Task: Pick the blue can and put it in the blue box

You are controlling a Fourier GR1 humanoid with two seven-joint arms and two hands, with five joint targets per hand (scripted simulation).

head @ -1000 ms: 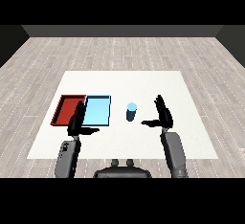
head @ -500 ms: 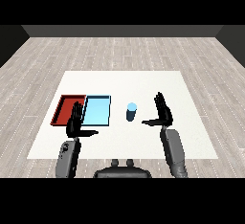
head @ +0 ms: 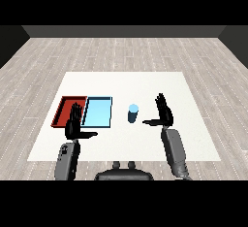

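Observation:
The blue can [head: 133, 113] stands upright on the white table [head: 126, 85], just right of the light blue tray [head: 97, 112]. The red tray [head: 68, 110] lies directly left of the blue one. My right hand [head: 164, 111] hovers to the right of the can, open, fingers straight and thumb pointing toward the can, a small gap between them. My left hand [head: 74, 124] is open too, raised over the near edges of the two trays, holding nothing.
Both trays hold nothing. The white table stretches beyond them on a grey wood floor [head: 48, 61], with bare surface behind the can and to the right of my right hand.
My right hand has drifted slightly left toward the can. The left hand has also drifted slightly left, and the can has stayed where it was.

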